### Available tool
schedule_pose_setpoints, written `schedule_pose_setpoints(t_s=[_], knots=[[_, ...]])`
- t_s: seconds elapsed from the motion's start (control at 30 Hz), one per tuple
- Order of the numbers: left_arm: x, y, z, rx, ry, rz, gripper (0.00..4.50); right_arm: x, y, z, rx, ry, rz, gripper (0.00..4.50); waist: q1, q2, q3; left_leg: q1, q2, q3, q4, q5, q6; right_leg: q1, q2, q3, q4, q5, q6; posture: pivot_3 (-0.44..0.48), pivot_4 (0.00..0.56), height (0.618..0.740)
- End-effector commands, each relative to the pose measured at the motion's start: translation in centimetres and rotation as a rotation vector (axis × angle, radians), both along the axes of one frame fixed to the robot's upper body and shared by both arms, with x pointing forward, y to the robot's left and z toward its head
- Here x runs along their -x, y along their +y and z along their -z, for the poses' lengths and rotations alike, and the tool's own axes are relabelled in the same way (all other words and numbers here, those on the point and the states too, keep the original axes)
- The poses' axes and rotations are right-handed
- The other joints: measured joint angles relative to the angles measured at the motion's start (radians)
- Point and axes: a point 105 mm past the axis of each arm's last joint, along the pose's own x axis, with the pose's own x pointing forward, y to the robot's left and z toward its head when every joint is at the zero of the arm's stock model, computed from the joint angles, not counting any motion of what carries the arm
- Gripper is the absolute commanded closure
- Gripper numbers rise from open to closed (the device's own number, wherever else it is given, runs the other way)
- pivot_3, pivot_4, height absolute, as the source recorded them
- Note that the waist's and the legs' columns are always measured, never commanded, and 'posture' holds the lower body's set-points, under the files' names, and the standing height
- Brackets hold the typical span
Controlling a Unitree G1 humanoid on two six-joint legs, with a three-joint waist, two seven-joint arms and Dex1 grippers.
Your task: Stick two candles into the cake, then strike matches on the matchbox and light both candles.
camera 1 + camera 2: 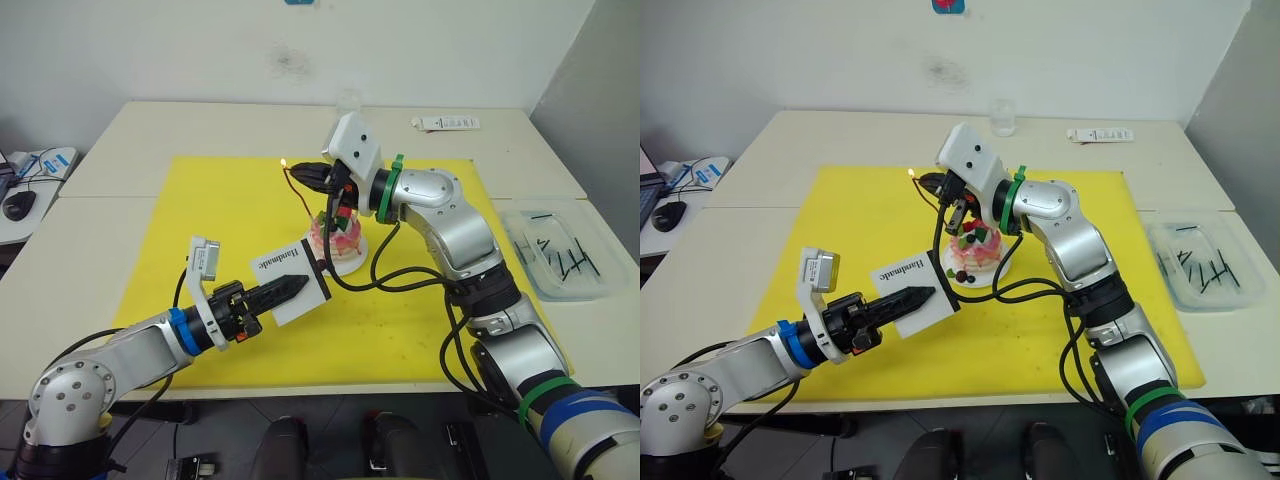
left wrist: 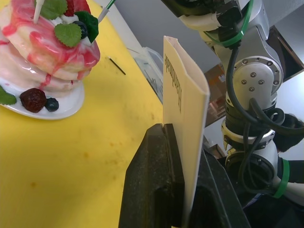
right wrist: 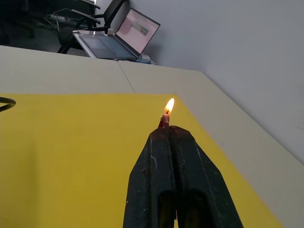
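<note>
The pink cake (image 1: 338, 240) sits on its white plate (image 1: 352, 264) in the middle of the yellow mat. A thin dark red candle (image 1: 300, 196) rises from it, leaning left, with a small flame (image 1: 284, 162) at its top. My right gripper (image 1: 302, 172) hovers above the cake, shut on a match whose tip meets that flame (image 3: 167, 105). A green candle (image 2: 107, 4) also stands in the cake (image 2: 47, 52). In front of the cake and to its left, my left gripper (image 1: 300, 283) is shut on the white matchbox (image 1: 285, 272), held on edge.
The yellow mat (image 1: 220, 210) covers the table's centre. A clear tray (image 1: 560, 250) of dark matches lies at the right edge. A glass (image 1: 1002, 117) and a white tube (image 1: 445, 123) stand at the back. One loose match (image 2: 116, 66) lies on the mat.
</note>
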Motion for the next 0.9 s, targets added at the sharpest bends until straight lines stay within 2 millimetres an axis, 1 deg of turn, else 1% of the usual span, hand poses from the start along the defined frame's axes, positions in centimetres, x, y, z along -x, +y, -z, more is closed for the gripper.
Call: schedule_pose_setpoints(t_s=[0.03,0.53,0.77,0.83,0.9], knots=[[0.4,-0.3,-0.7,0.007,-0.030,0.023,4.50,0.2,-0.2,-1.6,-0.029,-0.048,0.003,4.48,0.000,0.000,0.000,0.000,0.000,0.000,0.000,0.000,0.000,0.000,0.000,0.000,0.000,0.000,0.000,0.000,0.150,0.740],[0.7,-0.4,-0.6,0.007,-0.028,0.036,4.50,0.1,-1.2,-1.7,-0.030,-0.057,0.035,4.48,0.000,0.000,0.000,0.000,0.000,0.000,0.000,0.000,0.000,0.000,0.000,0.000,0.000,0.000,0.000,0.000,0.150,0.740],[1.3,-0.7,-0.2,0.004,-0.030,0.047,4.50,1.0,-2.1,-0.7,-0.010,-0.046,0.042,4.48,0.000,0.000,0.000,0.000,0.000,0.000,-0.001,0.000,0.000,0.000,-0.001,0.000,-0.001,0.000,0.000,0.000,0.150,0.740],[1.7,-1.0,0.0,-0.001,-0.030,0.062,4.50,1.5,-2.4,-0.2,0.010,-0.042,0.036,4.48,0.000,0.000,0.000,-0.001,0.000,0.000,-0.001,0.000,0.000,0.000,-0.001,0.000,-0.001,0.000,0.000,0.000,0.150,0.740],[1.6,-1.1,-0.1,0.001,-0.035,0.063,4.50,1.8,-3.0,0.3,0.025,-0.031,0.041,4.48,0.001,0.000,0.000,0.000,0.000,0.000,-0.001,0.000,0.000,0.000,-0.001,0.000,-0.001,0.000,0.000,0.000,0.150,0.740]])
